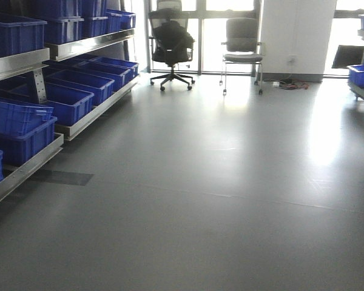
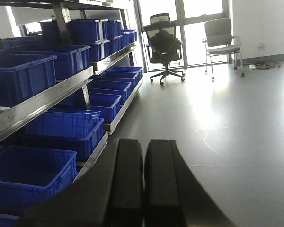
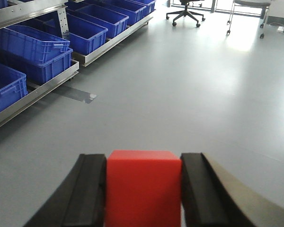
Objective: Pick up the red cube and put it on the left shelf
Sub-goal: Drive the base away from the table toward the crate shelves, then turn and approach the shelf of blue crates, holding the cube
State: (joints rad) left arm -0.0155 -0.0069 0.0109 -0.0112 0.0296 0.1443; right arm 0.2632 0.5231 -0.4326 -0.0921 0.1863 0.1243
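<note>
The front-facing view takes in the left shelf [image 1: 91, 42], a stainless steel rack level running along the left side of the room and loaded with large dark blue plastic crates [image 1: 67, 100]. A bare grey floor [image 1: 218, 182] stretches to a black mesh office chair [image 1: 171, 39] and a grey padded chair [image 1: 241, 36] by the windows. No arm shows here and nothing red lies on any level, so the placing looks not yet done. In the left wrist view the left gripper [image 2: 144, 146] is closed with its two black fingers [image 2: 128, 165] pressed together and nothing between them. It points along the rack's front edge, with the crates just off to its left. In the right wrist view the small plain red cube [image 3: 143, 184] sits squarely in the right gripper [image 3: 143, 163], its black pads [image 3: 92, 182] tight against two opposite faces. The jaws stand only as wide as the block. The cube hangs over open floor, well apart from the rack, whose lower front edge and crates lie toward the upper left corner. By this showing the pick is complete. What remains is to carry the cube to the rack's front edge, set it down on a level or in a crate, and release it.
</note>
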